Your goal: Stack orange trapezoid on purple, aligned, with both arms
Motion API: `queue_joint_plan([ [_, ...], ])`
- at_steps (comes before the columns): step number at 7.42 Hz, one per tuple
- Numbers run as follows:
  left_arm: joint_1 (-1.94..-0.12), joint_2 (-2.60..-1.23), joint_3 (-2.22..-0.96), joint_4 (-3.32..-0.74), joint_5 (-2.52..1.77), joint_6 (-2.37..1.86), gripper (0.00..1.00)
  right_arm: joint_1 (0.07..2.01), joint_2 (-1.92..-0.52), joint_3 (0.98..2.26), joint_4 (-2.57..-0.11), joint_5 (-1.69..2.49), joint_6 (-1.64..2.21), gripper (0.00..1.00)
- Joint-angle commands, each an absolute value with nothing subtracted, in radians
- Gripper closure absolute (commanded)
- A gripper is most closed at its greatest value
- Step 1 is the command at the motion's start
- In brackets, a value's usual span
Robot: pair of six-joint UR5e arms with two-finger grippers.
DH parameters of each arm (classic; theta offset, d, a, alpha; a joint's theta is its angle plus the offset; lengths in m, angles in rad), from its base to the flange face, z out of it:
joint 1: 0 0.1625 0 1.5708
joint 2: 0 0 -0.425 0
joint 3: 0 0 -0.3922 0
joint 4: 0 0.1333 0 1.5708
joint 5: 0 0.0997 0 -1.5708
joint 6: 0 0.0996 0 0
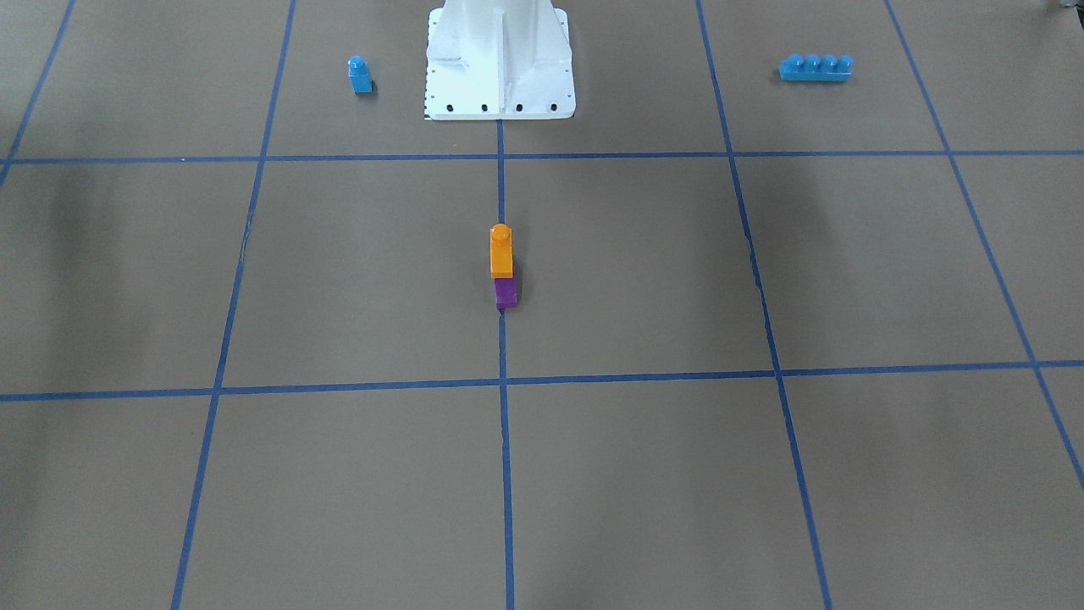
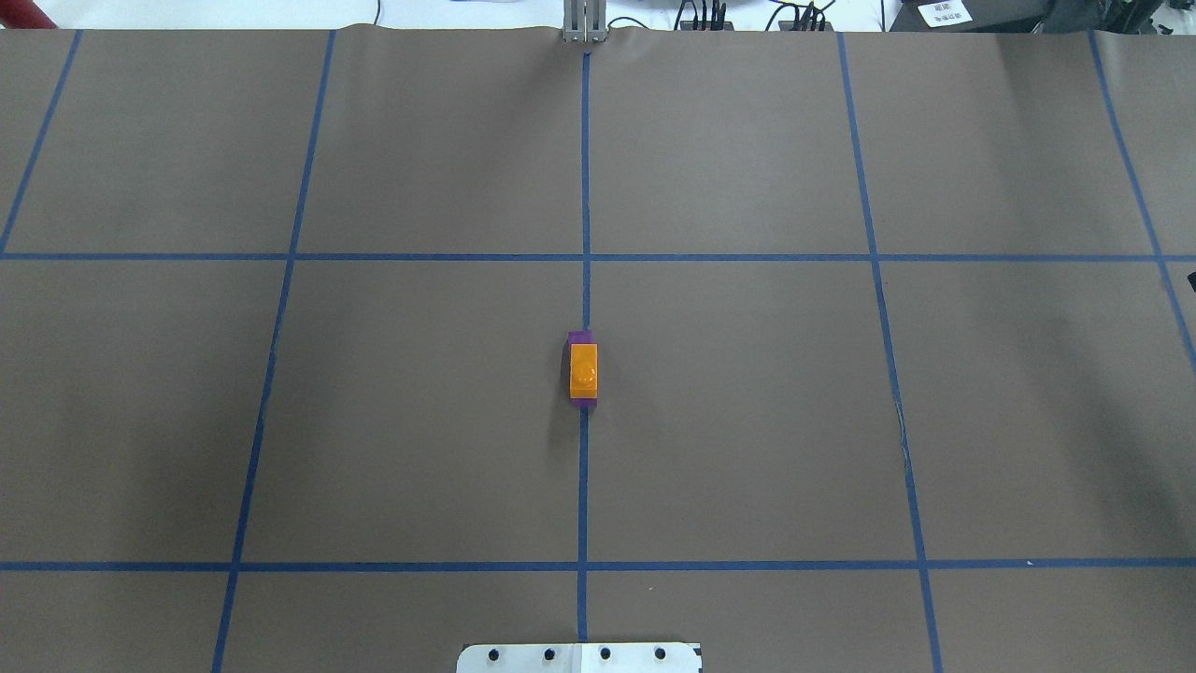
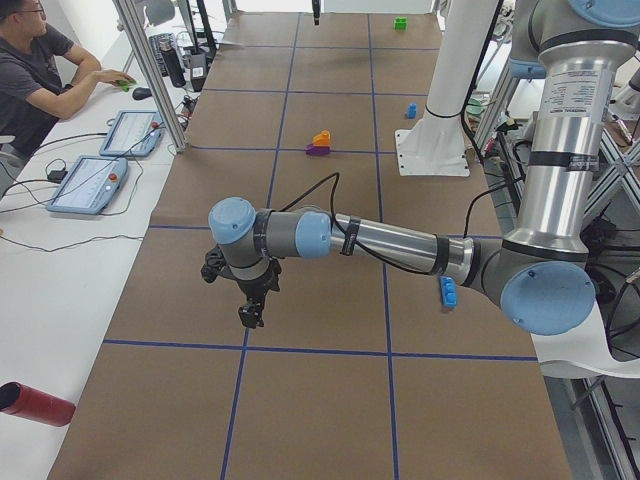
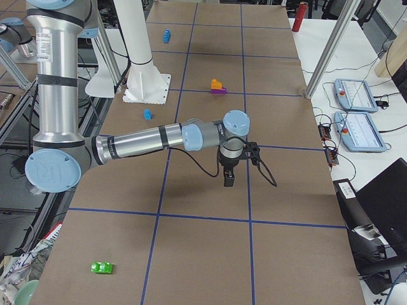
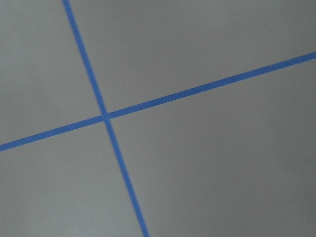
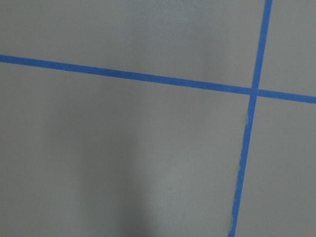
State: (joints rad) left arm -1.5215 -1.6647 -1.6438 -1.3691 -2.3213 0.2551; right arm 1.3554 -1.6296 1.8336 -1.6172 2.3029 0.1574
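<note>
The orange trapezoid (image 1: pixel 501 252) sits on top of the purple brick (image 1: pixel 506 293) at the table's middle, on the centre tape line. From overhead the orange brick (image 2: pixel 583 370) covers most of the purple one (image 2: pixel 580 337), whose edge shows at the far end. No gripper touches the stack. My left gripper (image 3: pixel 250 318) hangs over the table's left part, far from the stack (image 3: pixel 320 144). My right gripper (image 4: pixel 228 181) hangs over the right part, far from the stack (image 4: pixel 218 88). I cannot tell whether either is open or shut. The wrist views show only tape lines.
A small blue single-stud brick (image 1: pixel 360 74) and a long blue four-stud brick (image 1: pixel 815 68) lie on either side of the white robot base (image 1: pixel 500 59). A green brick (image 4: pixel 102 268) lies at the table's right end. An operator (image 3: pixel 30 70) sits at a side table.
</note>
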Motion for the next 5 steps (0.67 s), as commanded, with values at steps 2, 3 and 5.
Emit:
queue_joint_plan([
  [2,-1.542,-1.664,-1.623,-1.365,-2.312,0.245,0.0,1.385,-1.649,1.836,-1.615,2.315,0.147,0.0],
  [3,-1.542,-1.669,-1.634,-1.365,-2.312,0.245,0.0,1.384,-1.651,1.838,-1.615,2.315,0.147,0.0],
  [5,-1.542,-1.666,-1.631,-1.367,-2.313,0.247,0.0,1.384,-1.651,1.844,-1.615,2.315,0.147,0.0],
])
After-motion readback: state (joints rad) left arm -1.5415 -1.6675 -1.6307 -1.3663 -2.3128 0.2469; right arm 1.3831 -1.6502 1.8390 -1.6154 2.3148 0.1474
